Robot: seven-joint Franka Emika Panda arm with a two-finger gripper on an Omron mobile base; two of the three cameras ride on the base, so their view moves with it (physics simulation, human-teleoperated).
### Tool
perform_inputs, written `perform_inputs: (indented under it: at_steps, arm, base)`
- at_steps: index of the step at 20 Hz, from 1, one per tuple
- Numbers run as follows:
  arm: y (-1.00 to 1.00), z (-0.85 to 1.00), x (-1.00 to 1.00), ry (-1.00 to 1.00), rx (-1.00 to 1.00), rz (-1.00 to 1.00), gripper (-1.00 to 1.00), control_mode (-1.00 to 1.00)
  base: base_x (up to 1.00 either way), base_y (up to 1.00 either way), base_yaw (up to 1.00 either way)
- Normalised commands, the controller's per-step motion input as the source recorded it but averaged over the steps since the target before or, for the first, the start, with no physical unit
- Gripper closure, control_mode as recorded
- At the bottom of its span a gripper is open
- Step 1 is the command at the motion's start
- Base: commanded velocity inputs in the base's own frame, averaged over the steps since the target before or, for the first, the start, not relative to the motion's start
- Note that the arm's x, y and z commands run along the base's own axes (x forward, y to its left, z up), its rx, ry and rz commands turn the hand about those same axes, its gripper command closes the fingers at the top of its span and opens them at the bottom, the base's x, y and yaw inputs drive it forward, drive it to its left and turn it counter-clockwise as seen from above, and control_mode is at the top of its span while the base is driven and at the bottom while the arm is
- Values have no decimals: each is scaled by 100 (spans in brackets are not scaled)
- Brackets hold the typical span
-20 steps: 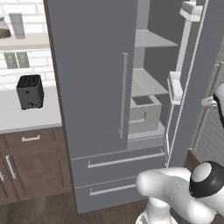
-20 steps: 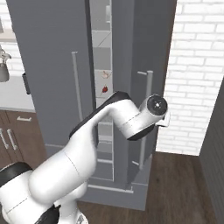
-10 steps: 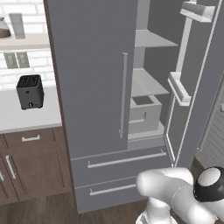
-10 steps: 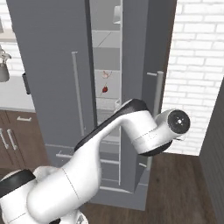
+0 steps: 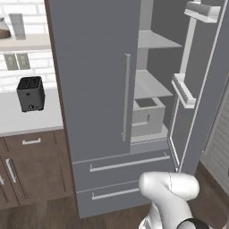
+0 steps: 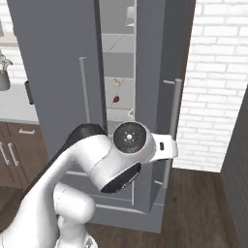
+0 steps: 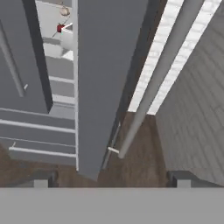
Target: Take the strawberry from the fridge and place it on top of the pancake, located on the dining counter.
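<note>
My fingers (image 7: 111, 178) have just sprung wide apart and hold nothing — a second ago they were pinched together as the right door of the tall grey two-door fridge (image 5: 94, 89) swung outward, and it now stands well open. So the opening step looks done. The tiny red strawberry (image 7: 60, 28) sits far ahead and to the left of my fingers on a pale inner shelf, just beside a small pale pinkish-white item (image 7: 64, 12). Next, I judge, comes reaching past the door's edge — its long vertical bar handle (image 7: 148, 92) stands close ahead.
</note>
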Motion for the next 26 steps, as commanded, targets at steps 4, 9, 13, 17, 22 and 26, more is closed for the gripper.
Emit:
perform_inputs:
  at_steps: [4,9,13,17,22,26]
  arm:
    - [100,0,3,22,-81,-4,-100,-100]
    - [90,41,30,35,-74,-8,-100,-100]
    - [78,43,83,31,-72,-4,-100,-100]
    - [0,12,95,16,-22,-6,-100,-100]
    - [0,2,79,17,0,-7,-100,-100]
    - [-7,0,66,12,0,-2,-100,-100]
  base:
    - [0,0,0]
    - [0,0,0]
    - [0,0,0]
    - [0,0,0]
    - [0,0,0]
    - [0,0,0]
